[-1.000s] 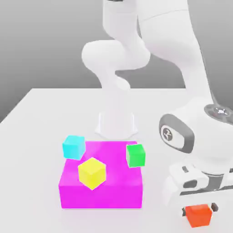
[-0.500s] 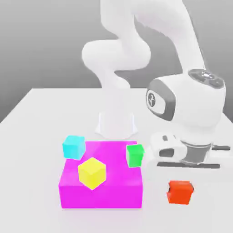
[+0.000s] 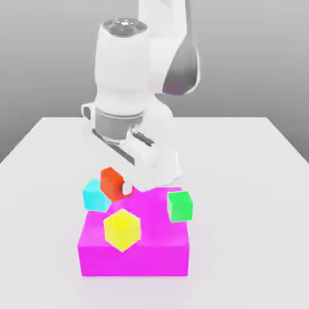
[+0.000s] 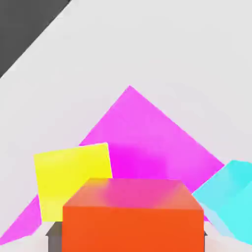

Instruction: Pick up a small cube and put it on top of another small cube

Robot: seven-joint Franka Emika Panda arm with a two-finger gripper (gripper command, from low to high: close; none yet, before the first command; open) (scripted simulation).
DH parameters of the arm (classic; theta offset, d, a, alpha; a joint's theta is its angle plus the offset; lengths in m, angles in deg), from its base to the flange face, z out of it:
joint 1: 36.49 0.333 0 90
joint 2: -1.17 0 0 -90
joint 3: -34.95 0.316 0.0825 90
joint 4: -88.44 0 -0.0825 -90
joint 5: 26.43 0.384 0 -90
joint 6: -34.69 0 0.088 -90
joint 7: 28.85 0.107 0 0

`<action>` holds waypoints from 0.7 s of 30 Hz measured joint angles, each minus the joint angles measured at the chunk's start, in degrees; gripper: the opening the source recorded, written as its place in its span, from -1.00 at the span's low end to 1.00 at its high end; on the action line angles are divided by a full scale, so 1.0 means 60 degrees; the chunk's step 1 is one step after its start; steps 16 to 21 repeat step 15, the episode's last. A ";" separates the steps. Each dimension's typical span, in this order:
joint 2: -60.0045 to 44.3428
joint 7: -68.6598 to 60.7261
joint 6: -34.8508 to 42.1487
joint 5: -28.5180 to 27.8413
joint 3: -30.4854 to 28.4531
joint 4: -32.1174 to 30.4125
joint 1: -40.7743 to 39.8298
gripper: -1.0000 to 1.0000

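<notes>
The white robot arm (image 3: 130, 78) reaches down over a white table (image 3: 241, 181). Its claw (image 3: 116, 184) is squeezed shut on the small cube (image 3: 111, 181), which is orange-red. The small cube is up in the air, tilted, and does not touch the table. In the exterior view it hangs just above and a bit to the right of the cyan cube (image 3: 96, 195), at the far left corner of a big pink block (image 3: 145, 244). A white fingertip (image 3: 127, 188) shows at the lower right side of the small cube. The big pink block lies flat on the table, near the front. The cyan cube sits at its far left corner, tilted. A yellow cube (image 3: 122, 229) sits on the near part of the pink block, turned so one corner points to the front. A green cube (image 3: 180, 206) sits at the far right edge of the pink block, well apart from the cyan one. In the hand view, the small cube (image 4: 133, 216) is very close to the camera, with a dark finger pad (image 4: 53, 237) peeking out on each side of it. Past it are the yellow cube (image 4: 74, 179), the cyan cube (image 4: 231, 202) and the pink block (image 4: 142, 138) on the white table (image 4: 147, 44).
</notes>
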 joint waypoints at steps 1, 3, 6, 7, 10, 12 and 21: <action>0.0350 0.0164 0.0131 0.0098 -0.0123 -0.0191 -0.0183 -1.00; 0.1056 0.0490 0.0390 0.0298 -0.0375 -0.0575 -0.0546 -1.00; 0.1724 0.0863 0.0451 0.0557 -0.0671 -0.1098 -0.0997 -1.00; 0.1567 0.0894 0.0163 0.0583 -0.0699 -0.1221 -0.1047 -1.00; 0.0764 0.0915 -0.0971 0.0604 -0.0721 -0.1545 -0.1104 -1.00; 0.0242 0.0908 -0.1669 0.0617 -0.0703 -0.1721 -0.1129 1.00; 0.0242 0.0908 -0.1669 0.0617 -0.0703 -0.1721 -0.1129 1.00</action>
